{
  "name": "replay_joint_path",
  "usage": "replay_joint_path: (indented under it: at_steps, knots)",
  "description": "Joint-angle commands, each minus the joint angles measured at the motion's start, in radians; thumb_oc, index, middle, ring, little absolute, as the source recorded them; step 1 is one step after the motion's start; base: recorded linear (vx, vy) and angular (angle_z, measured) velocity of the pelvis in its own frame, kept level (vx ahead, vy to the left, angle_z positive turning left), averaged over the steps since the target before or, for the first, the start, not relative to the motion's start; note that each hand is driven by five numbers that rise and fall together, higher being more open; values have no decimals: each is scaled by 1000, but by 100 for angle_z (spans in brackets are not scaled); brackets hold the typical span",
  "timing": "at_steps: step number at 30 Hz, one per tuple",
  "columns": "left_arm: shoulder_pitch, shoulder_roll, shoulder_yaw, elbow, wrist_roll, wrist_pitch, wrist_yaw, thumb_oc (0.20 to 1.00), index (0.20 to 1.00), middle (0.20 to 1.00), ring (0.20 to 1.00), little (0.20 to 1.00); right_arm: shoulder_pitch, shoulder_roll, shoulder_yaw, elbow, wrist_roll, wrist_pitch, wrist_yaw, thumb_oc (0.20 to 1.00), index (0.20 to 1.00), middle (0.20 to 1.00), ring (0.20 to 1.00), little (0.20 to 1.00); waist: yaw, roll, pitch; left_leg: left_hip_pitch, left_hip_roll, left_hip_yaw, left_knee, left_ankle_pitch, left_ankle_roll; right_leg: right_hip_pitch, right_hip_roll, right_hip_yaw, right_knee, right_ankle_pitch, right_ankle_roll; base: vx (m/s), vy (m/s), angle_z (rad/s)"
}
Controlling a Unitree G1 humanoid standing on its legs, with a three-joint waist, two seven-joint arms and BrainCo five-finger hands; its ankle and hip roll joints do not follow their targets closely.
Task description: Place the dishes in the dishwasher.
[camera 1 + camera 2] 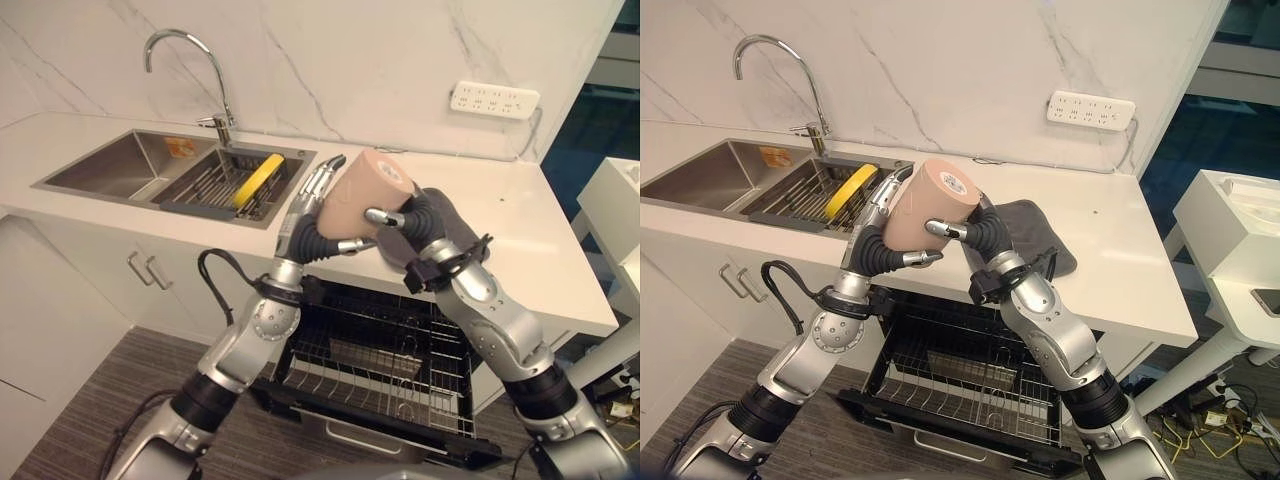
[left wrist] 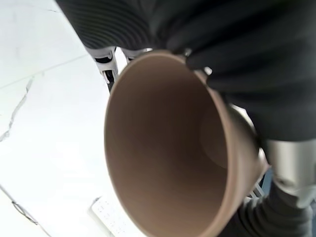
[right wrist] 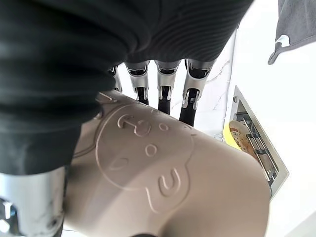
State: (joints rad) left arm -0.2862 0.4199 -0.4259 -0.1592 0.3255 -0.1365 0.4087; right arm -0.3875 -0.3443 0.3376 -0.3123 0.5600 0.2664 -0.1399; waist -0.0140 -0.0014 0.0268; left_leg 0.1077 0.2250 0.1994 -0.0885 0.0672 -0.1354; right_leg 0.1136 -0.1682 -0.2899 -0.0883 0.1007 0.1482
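One white counter (image 1: 520,240), marble wall (image 1: 350,60), wood-grain floor (image 1: 90,400).

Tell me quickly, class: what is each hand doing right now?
Left hand: open at the cup, above the open dishwasher.
Right hand: shut on the same cup, from the other side.
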Motion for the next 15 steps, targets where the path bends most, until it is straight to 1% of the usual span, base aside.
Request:
replay_joint_path:
  at_steps: [1, 4, 10, 11, 13, 15]
  knots:
    - [-107, 22, 27, -18, -45, -2, 24, 1000, 1000, 1000, 1000, 1000, -131, 19, -57, -36, -26, -108, -7, 200, 200, 200, 200, 200, 19, -22, 29, 46, 3, 10, 1, -71, 15, 46, -52, 13, 1, -78, 16, 0, 0, 0]
    - [-89, 24, 46, -20, -78, -19, 19, 1000, 1000, 1000, 1000, 1000, -116, 5, -84, -36, -11, -114, -26, 200, 200, 200, 200, 200, 19, -21, 28, 45, 3, 8, 1, -71, 15, 46, -51, 12, 1, -78, 15, 0, 0, 0]
    - [-44, 34, 89, -51, -110, -14, 4, 1000, 1000, 1000, 1000, 1000, -69, -27, -147, -43, -18, -162, -53, 200, 200, 200, 200, 200, 21, -19, 34, 42, 1, 4, 1, -73, 14, 44, -51, 10, 1, -79, 16, 0, 0, 0]
    - [-22, 43, 106, -53, -117, -15, -4, 1000, 1000, 1000, 1000, 1000, -50, -40, -173, -45, -19, -175, -63, 200, 200, 200, 200, 200, 20, -19, 35, 41, 2, 3, 1, -72, 15, 42, -51, 12, 1, -78, 15, 0, 0, 0]
    - [-2, 49, 119, -53, -125, -26, -4, 1000, 1000, 1000, 1000, 1000, -36, -52, -195, -36, -24, -189, -70, 200, 200, 200, 200, 200, 21, -17, 37, 45, 3, 3, 1, -81, 13, 47, -50, 11, 1, -87, 16, 0, 0, 0]
    - [12, 52, 131, -57, -133, -31, -6, 1000, 1000, 1000, 1000, 1000, -25, -55, -207, -32, -31, -198, -77, 200, 200, 200, 200, 200, 23, -16, 39, 41, 2, 2, 1, -73, 15, 44, -51, 9, 1, -79, 14, -20, 3, 0]
